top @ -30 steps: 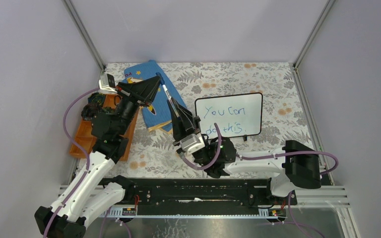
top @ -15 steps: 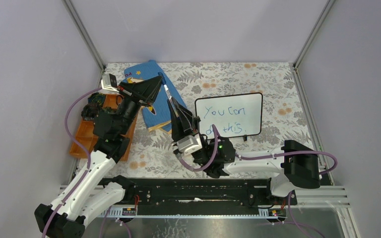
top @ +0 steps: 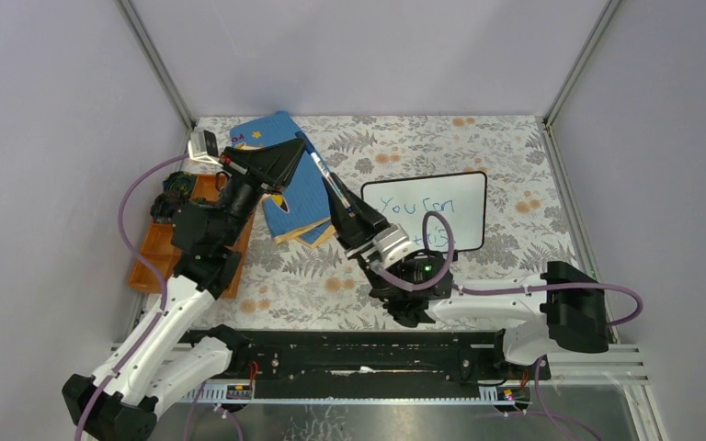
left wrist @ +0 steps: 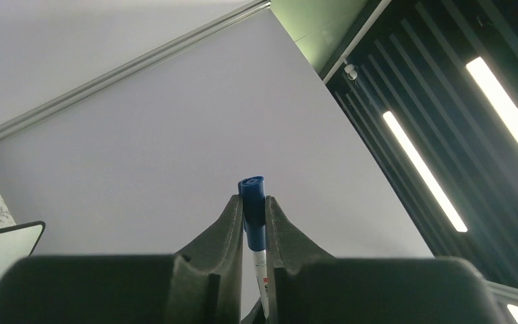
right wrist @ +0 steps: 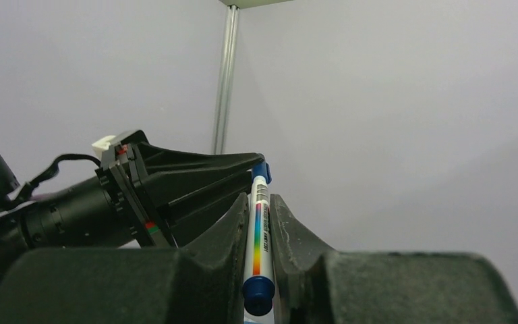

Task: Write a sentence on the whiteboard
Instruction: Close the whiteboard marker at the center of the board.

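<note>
The whiteboard (top: pixel 464 197) stands right of centre on the floral mat, and its corner (left wrist: pixel 0 260) shows in the left wrist view. The blue sentence (top: pixel 418 208) reads "You can" on top; its lower line is mostly hidden by the right wrist and cable. A white marker (top: pixel 320 170) with a blue cap slants in the air between both grippers. My left gripper (top: pixel 300 141) (left wrist: pixel 251 204) is shut on the capped end (left wrist: pixel 251 192). My right gripper (top: pixel 340 199) (right wrist: pixel 260 200) is shut on the marker's barrel (right wrist: pixel 257 233), with the left fingers (right wrist: pixel 195 172) just beyond it.
A blue cloth lies at the back left under the marker. An orange tray (top: pixel 152 248) with small dark items sits at the left edge. Grey walls with metal posts enclose the mat on three sides. A purple cable (top: pixel 437 241) loops over the board's lower middle.
The right wrist has swung to the right and nearer the board, tilting the marker more. It covers more of the lower line. The left gripper keeps its hold and has barely shifted.
</note>
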